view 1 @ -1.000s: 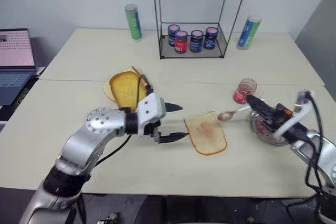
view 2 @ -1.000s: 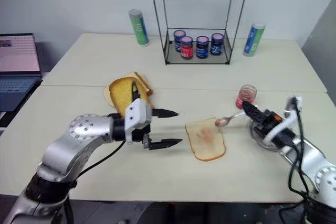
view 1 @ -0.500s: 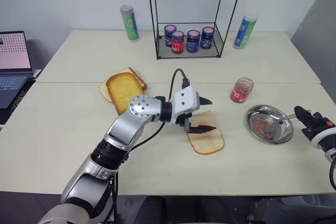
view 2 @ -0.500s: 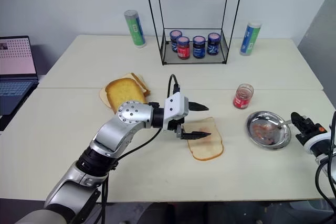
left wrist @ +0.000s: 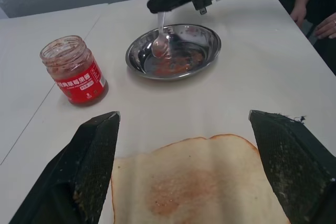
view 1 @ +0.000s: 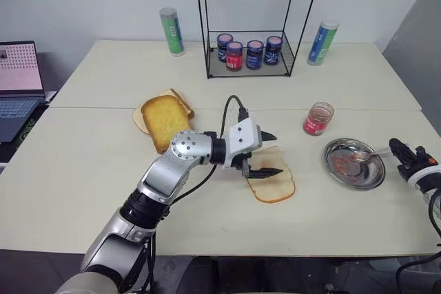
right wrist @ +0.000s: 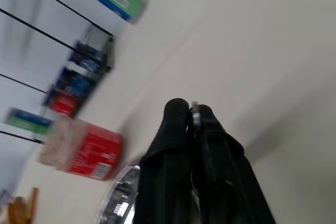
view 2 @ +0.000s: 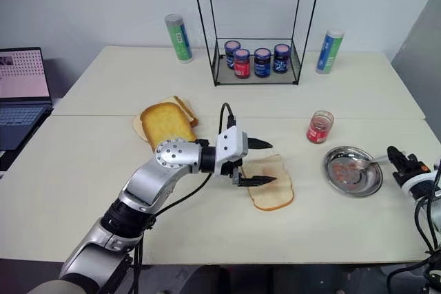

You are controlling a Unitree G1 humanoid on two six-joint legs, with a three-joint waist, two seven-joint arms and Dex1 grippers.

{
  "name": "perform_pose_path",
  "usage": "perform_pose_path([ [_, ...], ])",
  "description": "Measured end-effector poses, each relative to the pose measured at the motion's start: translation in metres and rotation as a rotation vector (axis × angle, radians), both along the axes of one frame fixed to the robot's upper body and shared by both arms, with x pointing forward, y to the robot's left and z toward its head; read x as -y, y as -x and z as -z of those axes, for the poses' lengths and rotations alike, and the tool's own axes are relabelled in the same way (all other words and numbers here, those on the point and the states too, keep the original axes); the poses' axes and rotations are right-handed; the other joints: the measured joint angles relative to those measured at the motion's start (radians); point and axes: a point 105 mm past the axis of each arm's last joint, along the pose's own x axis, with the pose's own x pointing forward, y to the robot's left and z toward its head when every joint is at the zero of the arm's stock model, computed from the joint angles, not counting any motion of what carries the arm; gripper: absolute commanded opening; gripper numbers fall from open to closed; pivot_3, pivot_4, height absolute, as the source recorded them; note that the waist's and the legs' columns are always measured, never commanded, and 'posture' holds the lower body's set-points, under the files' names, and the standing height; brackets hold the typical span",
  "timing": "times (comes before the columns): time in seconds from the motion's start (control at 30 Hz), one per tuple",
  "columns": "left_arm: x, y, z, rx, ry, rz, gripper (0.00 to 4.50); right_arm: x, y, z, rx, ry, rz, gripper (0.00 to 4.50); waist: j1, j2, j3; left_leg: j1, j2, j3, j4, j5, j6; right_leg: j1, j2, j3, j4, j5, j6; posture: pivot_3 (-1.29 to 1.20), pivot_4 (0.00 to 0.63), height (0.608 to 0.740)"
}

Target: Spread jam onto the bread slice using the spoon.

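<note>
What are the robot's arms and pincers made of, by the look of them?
The left arm is rounded silver metal with dark joint rings and a black cable looping over the wrist. It ends in a white block carrying the left gripper, two slim, pointed black fingers. The right gripper is black too, with small orange marks, on a white wrist with black cables.

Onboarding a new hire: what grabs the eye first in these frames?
The left gripper hangs wide open over the bread slice, mid-table, which has a faint red smear. To the right, the right gripper holds the spoon with its bowl resting in a smeared metal dish, beside the open jam jar.
</note>
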Motion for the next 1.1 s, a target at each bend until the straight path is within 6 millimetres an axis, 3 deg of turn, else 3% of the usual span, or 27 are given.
perform_pose_path([
  [0.2, -0.003, 0.001, 0.0, -0.004, 0.005, -0.022, 4.11, 0.001, 0.001, 0.007, -0.026, 0.001, -0.004, 2.36, 0.0, 0.0, 0.0, 0.0, 0.0, 0.0, 0.0, 0.0, 0.0, 0.0, 0.0, 0.0, 0.0, 0.0, 0.0, 0.0, 0.15, 0.74],
  [0.43, -0.003, 0.003, -0.004, 0.001, 0.011, -0.024, 4.11, 0.003, -0.002, -0.002, 0.007, -0.002, -0.009, 4.12, 0.0, 0.0, 0.0, 0.0, 0.0, 0.0, 0.001, 0.0, 0.0, 0.0, 0.0, 0.0, 0.0, 0.0, 0.0, 0.0, 0.15, 0.74],
  [0.5, -0.003, 0.003, -0.004, 0.001, 0.011, -0.024, 4.11, 0.003, -0.002, -0.003, 0.014, -0.006, -0.011, 4.44, 0.0, 0.0, 0.0, 0.0, 0.0, 0.0, 0.001, 0.0, 0.0, 0.0, 0.0, 0.0, 0.0, 0.0, 0.0, 0.0, 0.15, 0.74],
  [0.77, -0.004, 0.004, -0.004, -0.006, 0.017, -0.024, 4.11, 0.022, 0.004, -0.014, 0.039, -0.016, 0.057, 4.49, 0.001, 0.001, 0.0, -0.001, 0.0, 0.0, 0.0, 0.0, 0.0, 0.0, 0.0, 0.0, 0.0, 0.0, 0.0, 0.0, 0.15, 0.74],
  [0.83, -0.013, 0.004, -0.004, -0.014, 0.012, -0.04, 4.11, 0.035, 0.009, -0.032, 0.057, 0.039, 0.091, 4.49, 0.001, 0.002, 0.0, -0.001, 0.0, 0.0, 0.0, 0.0, 0.0, 0.0, 0.0, 0.0, 0.0, 0.0, 0.0, 0.0, 0.15, 0.74],
  [0.97, -0.046, 0.0, 0.003, -0.051, -0.034, -0.12, 4.11, 0.055, 0.02, -0.088, 0.054, 0.403, 0.111, 4.49, -0.004, 0.005, 0.0, 0.0, 0.001, 0.0, -0.001, 0.0, 0.0, -0.001, 0.001, 0.0, 0.0, 0.0, 0.001, 0.0, 0.15, 0.74],
  [1.03, -0.053, -0.001, 0.004, -0.067, -0.039, -0.146, 4.11, 0.047, 0.018, -0.107, 0.076, 0.528, 0.065, 4.49, -0.005, 0.005, 0.0, 0.001, 0.001, 0.0, 0.0, 0.0, 0.0, -0.001, 0.001, 0.0, 0.001, 0.0, 0.001, 0.0, 0.15, 0.74],
  [1.1, -0.066, -0.002, 0.004, -0.083, -0.044, -0.188, 4.11, 0.018, 0.014, -0.119, 0.078, 0.701, -0.086, 4.49, -0.007, 0.005, 0.0, 0.001, 0.001, 0.0, -0.001, 0.0, 0.0, -0.001, 0.001, 0.0, 0.001, 0.0, 0.001, 0.0, 0.15, 0.74],
])
